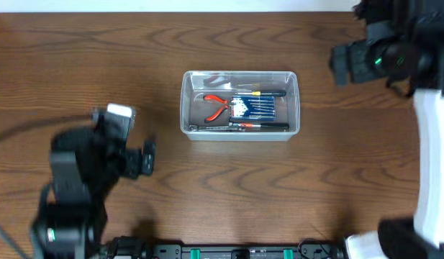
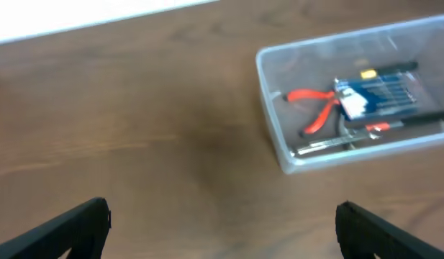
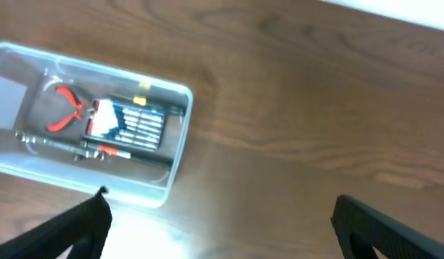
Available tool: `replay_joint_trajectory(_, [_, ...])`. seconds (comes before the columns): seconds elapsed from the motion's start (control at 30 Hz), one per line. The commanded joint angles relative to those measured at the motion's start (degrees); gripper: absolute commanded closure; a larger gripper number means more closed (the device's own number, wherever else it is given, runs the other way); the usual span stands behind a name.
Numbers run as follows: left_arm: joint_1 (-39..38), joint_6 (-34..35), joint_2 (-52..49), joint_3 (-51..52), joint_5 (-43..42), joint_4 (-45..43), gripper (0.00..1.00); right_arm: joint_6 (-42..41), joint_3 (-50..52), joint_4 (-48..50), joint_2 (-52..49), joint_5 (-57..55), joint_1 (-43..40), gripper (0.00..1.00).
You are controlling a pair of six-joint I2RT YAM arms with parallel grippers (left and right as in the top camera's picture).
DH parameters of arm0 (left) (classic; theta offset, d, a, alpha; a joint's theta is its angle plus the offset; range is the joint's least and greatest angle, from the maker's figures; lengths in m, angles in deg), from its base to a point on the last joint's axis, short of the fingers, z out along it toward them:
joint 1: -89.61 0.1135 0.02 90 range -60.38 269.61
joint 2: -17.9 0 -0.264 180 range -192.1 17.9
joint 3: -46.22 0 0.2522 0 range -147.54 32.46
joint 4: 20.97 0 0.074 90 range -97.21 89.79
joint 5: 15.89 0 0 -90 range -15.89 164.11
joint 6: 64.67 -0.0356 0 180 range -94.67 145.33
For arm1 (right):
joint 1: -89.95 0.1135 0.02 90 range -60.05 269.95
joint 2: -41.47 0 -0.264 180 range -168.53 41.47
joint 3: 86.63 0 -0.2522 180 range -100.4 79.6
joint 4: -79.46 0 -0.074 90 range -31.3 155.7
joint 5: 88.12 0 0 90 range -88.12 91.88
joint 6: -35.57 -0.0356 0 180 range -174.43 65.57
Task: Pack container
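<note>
The clear plastic container (image 1: 187, 101) stands at the table's middle. In it lie red-handled pliers (image 1: 216, 106), a blue pack of small screwdrivers (image 1: 256, 108) and a long black-handled tool (image 1: 239, 126). The container also shows in the left wrist view (image 2: 275, 137) and in the right wrist view (image 3: 175, 165). My left gripper (image 1: 146, 158) is open and empty, to the left of the container and apart from it; its fingers (image 2: 222, 223) hang over bare wood. My right gripper (image 1: 340, 65) is open and empty at the far right; its fingers (image 3: 218, 219) hover to the container's right.
The wooden table (image 1: 229, 194) stretches all round the container. A white link of my right arm shows at the right edge. A black rail (image 1: 229, 252) runs along the front edge.
</note>
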Motion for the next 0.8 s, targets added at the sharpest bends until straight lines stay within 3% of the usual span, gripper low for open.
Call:
replay_joint_trajectory(0.0, [-0.3, 0.5, 7.0, 8.4, 3.6, -4.7, 0.02, -4.7, 18.4, 8.6, 11.4, -4.7, 2.8, 0.01])
replay_joint_trajectory(0.13, [-0.3, 0.5, 13.0, 16.1, 3.5, -9.7, 0.02, -6.6, 44.4, 23.3, 25.5, -4.7, 3.0, 0.01])
replay_joint_trajectory(0.3, [-0.3, 0.5, 14.2, 19.8, 3.5, -11.3, 0.02, -7.1, 64.9, 33.7, 35.5, -5.0, 2.6, 0.01])
replay_joint_trajectory(0.47, [-0.3, 0.5, 13.4, 20.4, 3.5, -10.6, 0.02, -9.1, 72.8, 36.8, 39.8, -5.2, 2.6, 0.01])
replay_joint_trajectory(0.77, [-0.4, 0.5, 13.2, 20.4, 3.5, -10.6, 0.02, -9.1, 73.2, 36.5, 40.5, -4.3, 2.7, 0.01])
